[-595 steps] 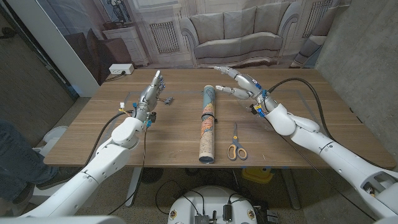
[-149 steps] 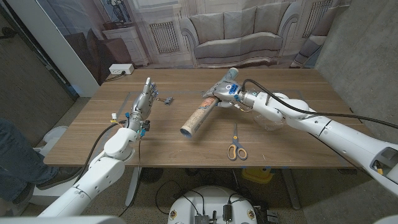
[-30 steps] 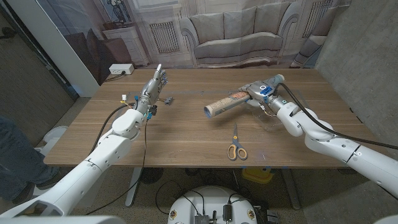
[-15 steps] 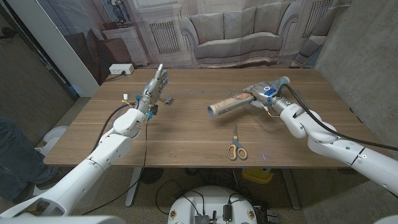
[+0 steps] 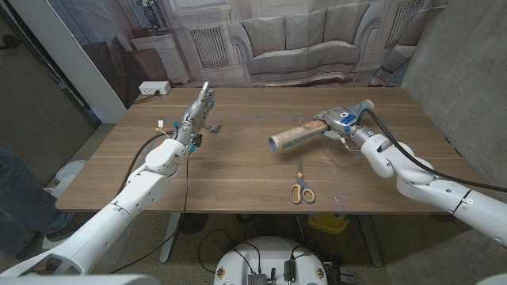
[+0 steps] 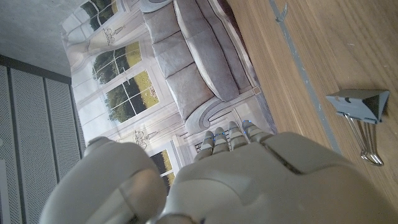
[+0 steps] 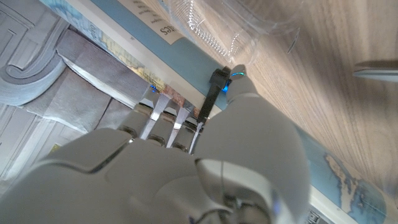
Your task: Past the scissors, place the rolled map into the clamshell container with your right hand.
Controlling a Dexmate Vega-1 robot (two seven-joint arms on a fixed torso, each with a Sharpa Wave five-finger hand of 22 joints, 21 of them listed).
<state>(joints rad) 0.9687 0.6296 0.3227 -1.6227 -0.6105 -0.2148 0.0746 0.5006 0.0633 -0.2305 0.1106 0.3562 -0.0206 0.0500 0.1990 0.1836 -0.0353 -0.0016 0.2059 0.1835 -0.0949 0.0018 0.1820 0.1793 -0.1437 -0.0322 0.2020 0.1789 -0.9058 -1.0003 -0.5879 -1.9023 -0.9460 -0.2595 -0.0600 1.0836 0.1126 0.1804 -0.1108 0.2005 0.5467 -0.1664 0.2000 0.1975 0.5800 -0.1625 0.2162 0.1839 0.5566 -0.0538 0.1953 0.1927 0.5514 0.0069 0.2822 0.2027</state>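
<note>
The right hand (image 5: 337,120) holds the rolled map (image 5: 297,135) up off the wooden table (image 5: 238,170), with its fingers wrapped tight around the roll near its middle. The map sticks out from the hand toward the middle of the table, a bit tilted, with its open end hanging in the air. In the right wrist view the fingers (image 7: 163,109) press on the map (image 7: 205,62), which has a blue band and small print on it, and the clear plastic container (image 7: 233,18) shows just beside the map — its ribbed wall is close to the roll. In the head view the container (image 5: 348,154) is hard to see, only a faint clear shape on the table near the right arm. The scissors (image 5: 300,188) lie flat on the table near its front edge, below the map and apart from it, with yellow handles pointing to the front. The left hand (image 5: 200,111) is up at the far left part of the table, holding nothing, its fingers straight and close together. A small metal clip (image 6: 364,112) lies on the wood just beside that hand — in the head view the clip (image 5: 212,125) is a small dark thing.
</note>
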